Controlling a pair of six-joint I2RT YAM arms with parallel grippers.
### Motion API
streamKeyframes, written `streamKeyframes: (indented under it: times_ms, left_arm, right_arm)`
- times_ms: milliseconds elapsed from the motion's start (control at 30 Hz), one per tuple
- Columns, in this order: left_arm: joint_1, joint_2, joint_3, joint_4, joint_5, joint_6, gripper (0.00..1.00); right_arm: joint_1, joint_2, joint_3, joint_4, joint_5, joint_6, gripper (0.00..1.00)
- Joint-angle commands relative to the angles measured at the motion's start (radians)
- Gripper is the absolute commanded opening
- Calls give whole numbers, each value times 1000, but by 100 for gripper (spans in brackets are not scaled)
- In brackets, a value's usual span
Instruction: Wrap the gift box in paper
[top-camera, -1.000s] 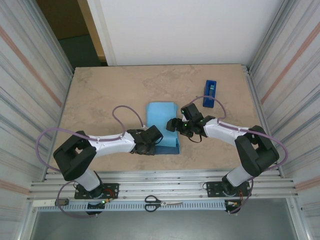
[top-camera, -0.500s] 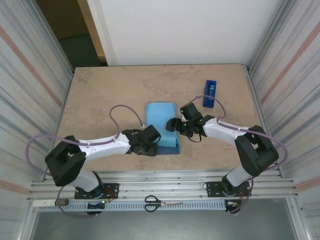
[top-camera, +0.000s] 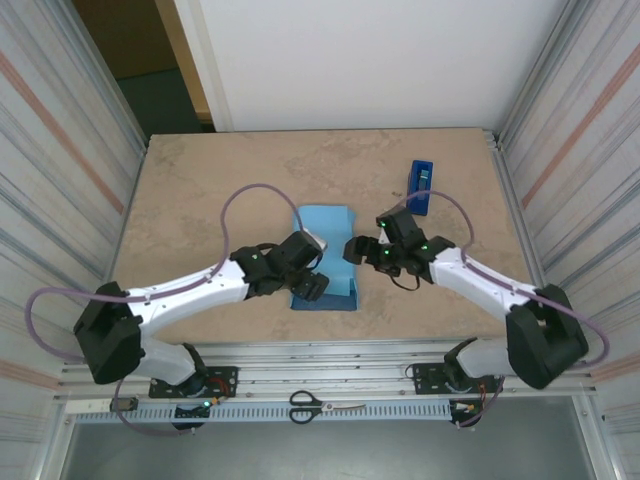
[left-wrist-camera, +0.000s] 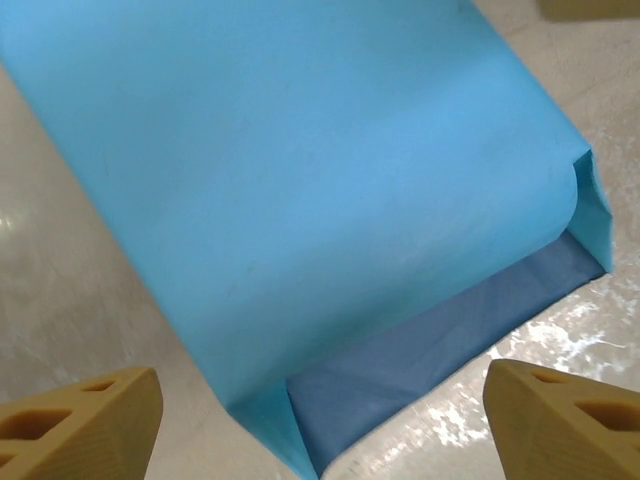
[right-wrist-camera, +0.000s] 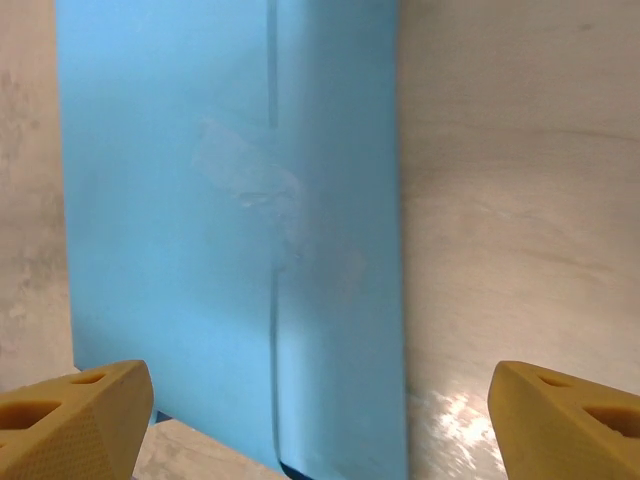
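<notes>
The paper lies folded into a flat light-blue parcel at mid-table; the gift box is hidden inside it. In the left wrist view the paper has an unfolded end where the dark navy inner face shows, with folded corners at each side. The right wrist view has the paper with an overlapping seam and a clear piece of tape across it. My left gripper hovers open above the parcel's near end. My right gripper stands open at the parcel's right edge, holding nothing.
A royal-blue tape dispenser stands on the table behind the right arm. Scissors lie on the rail in front of the arm bases. Corrugated walls close in both sides. Bare tabletop extends to the left and back.
My left gripper has opened and let go of the parcel's near-left edge, rising and reaching further over it. The right gripper has backed off slightly to the right.
</notes>
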Motion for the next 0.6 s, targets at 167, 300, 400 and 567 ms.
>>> streamKeyframes:
  times_ms: [167, 300, 400, 567]
  left_arm:
    - [0, 138, 102, 9, 2, 330, 91]
    - [0, 193, 125, 17, -6, 344, 93]
    - [-4, 222, 129, 36, -36, 344, 93]
    - [-7, 252, 120, 70, -80, 332, 92]
  right_arm:
    - [-59, -147, -197, -1, -77, 97, 61]
    - [-60, -170, -258, 11, -105, 114, 48]
    - [-56, -177, -290, 38, -140, 124, 42]
    - [-50, -159, -330, 98, -192, 138, 25]
